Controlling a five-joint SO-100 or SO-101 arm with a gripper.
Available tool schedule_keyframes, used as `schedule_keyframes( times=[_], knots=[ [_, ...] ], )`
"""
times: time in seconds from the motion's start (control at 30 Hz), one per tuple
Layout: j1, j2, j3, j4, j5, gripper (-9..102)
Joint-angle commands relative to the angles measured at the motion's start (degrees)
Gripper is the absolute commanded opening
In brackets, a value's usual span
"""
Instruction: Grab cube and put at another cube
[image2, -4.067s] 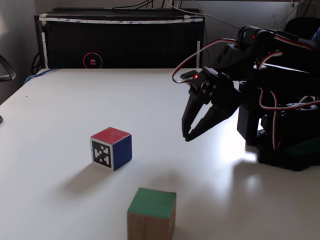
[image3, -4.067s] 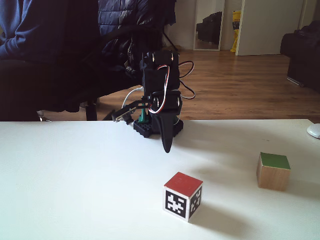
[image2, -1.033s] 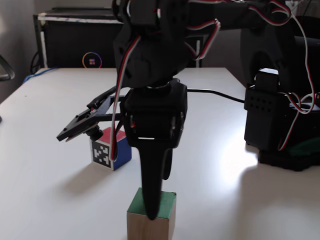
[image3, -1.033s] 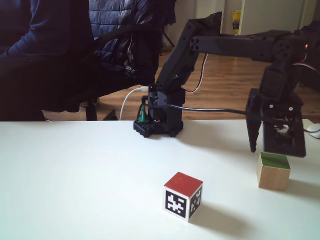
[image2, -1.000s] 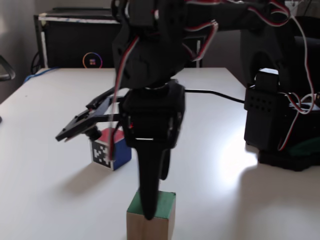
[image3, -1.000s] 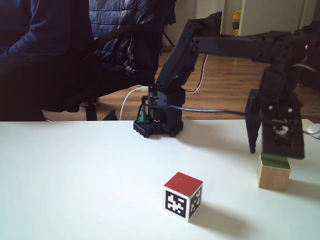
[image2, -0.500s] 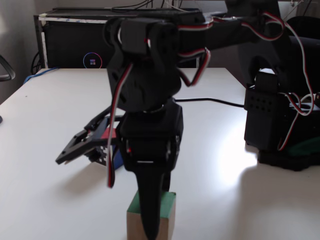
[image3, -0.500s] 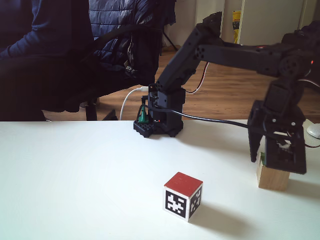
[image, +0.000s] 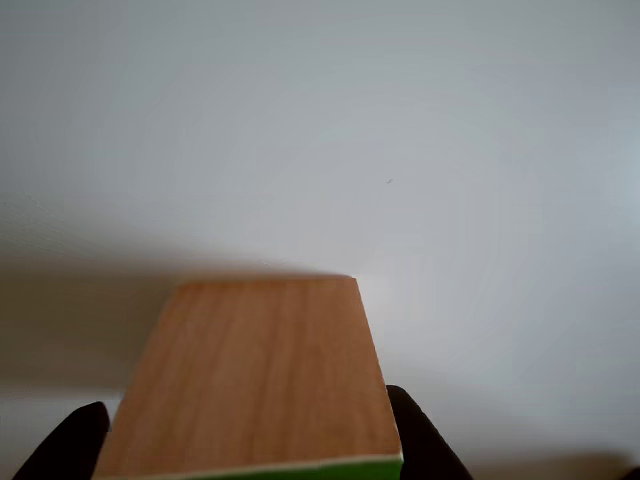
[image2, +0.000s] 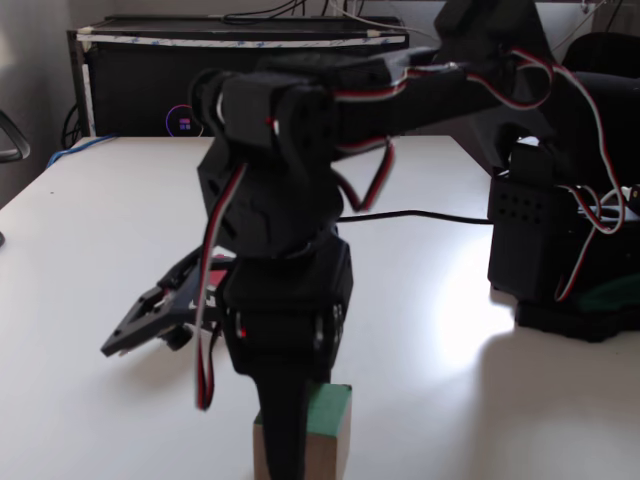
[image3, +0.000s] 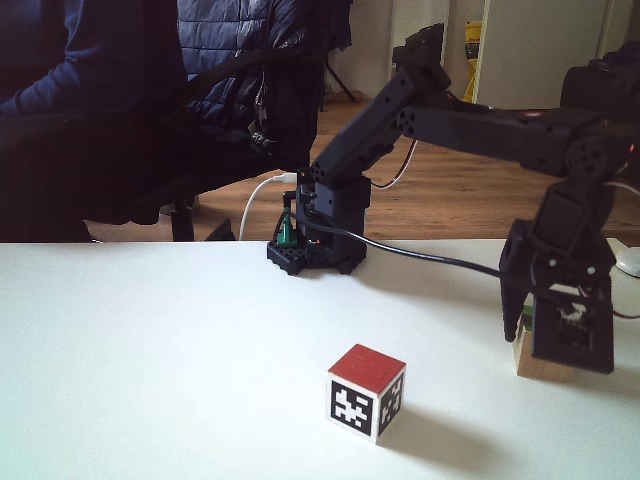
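Observation:
The cube (image3: 531, 362), light wood with a green top, rests on the white table at the right of a fixed view. My gripper (image3: 540, 350) is down over it and open, one finger on each side. In the other view the cube (image: 255, 380) shows a wooden face with a green edge at the bottom, between my two black fingertips (image: 420, 445). In a fixed view the front finger (image2: 285, 430) covers part of the cube (image2: 328, 428). Another cube (image3: 366, 392), red on top with a black-and-white marker face, stands apart to the left.
The arm's base (image3: 318, 250) sits at the table's far edge, with a cable running toward the gripper. A person in dark clothes (image3: 90, 90) sits behind the table. A black cabinet (image2: 150, 80) stands beyond the table's end.
The gripper has sunk lower, from just above the green top to straddling the cube's sides. Neither cube has moved.

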Motion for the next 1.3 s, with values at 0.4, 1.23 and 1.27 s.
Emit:
schedule_keyframes(
  times=[0.4, 1.23, 1.27],
  knots=[
    [-0.9, -3.1, -9.7, 3.1, 1.4, 20],
    [12.4, 33.8, 9.8, 3.1, 12.0, 19],
    [14.5, 35.9, 11.8, 2.7, 12.0, 19]
  ],
)
